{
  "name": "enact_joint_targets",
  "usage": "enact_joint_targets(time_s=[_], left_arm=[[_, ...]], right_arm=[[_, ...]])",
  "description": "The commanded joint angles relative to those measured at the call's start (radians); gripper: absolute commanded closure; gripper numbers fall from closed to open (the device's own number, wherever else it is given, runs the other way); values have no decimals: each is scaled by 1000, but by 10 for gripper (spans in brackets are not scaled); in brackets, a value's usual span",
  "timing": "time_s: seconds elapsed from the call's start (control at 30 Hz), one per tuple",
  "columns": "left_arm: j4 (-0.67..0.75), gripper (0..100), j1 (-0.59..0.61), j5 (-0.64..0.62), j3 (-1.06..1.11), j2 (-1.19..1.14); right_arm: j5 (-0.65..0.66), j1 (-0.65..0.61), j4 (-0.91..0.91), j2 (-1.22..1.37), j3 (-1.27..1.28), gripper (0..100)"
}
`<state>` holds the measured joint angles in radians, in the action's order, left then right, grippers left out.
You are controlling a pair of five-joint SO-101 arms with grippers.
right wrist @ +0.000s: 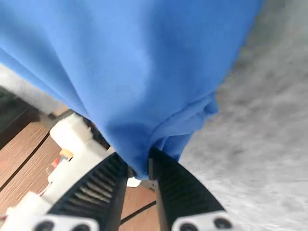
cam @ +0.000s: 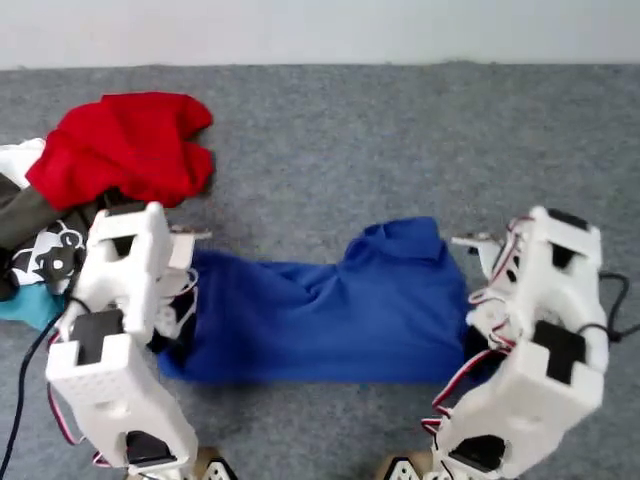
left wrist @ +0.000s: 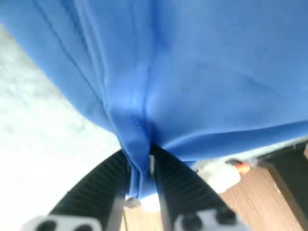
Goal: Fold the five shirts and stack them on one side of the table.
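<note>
A blue shirt [cam: 330, 310] hangs stretched between the two arms over the grey table, its far part resting on the cloth surface. My left gripper [left wrist: 140, 166] is shut on the blue shirt's [left wrist: 192, 72] edge, at the shirt's left end in the high view [cam: 178, 315]. My right gripper [right wrist: 138, 166] is shut on a bunched corner of the blue shirt [right wrist: 134, 67], at its right end in the high view [cam: 478, 335]. A red shirt [cam: 125, 145] lies crumpled at the back left.
A heap of other shirts, dark with a white print [cam: 40, 250], white [cam: 20, 158] and light blue [cam: 30, 308], lies at the left edge beside the red one. The grey table [cam: 400, 130] stretches behind the blue shirt. Wooden floor [left wrist: 250, 202] shows below the table's front edge.
</note>
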<state>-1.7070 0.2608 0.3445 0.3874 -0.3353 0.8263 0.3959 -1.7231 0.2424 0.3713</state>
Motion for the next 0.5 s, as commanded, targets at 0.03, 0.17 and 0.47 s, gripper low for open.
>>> enact_joint_targets(time_s=[0.03,0.17,0.47], left_arm=[[2,987,77,94,87,49],[5,987,95,135,124,49],[5,987,107,183,137,49]], right_arm=[[55,54,65,-145,203,990],[54,48,116,-220,279,990],[66,56,50,-320,384,990]])
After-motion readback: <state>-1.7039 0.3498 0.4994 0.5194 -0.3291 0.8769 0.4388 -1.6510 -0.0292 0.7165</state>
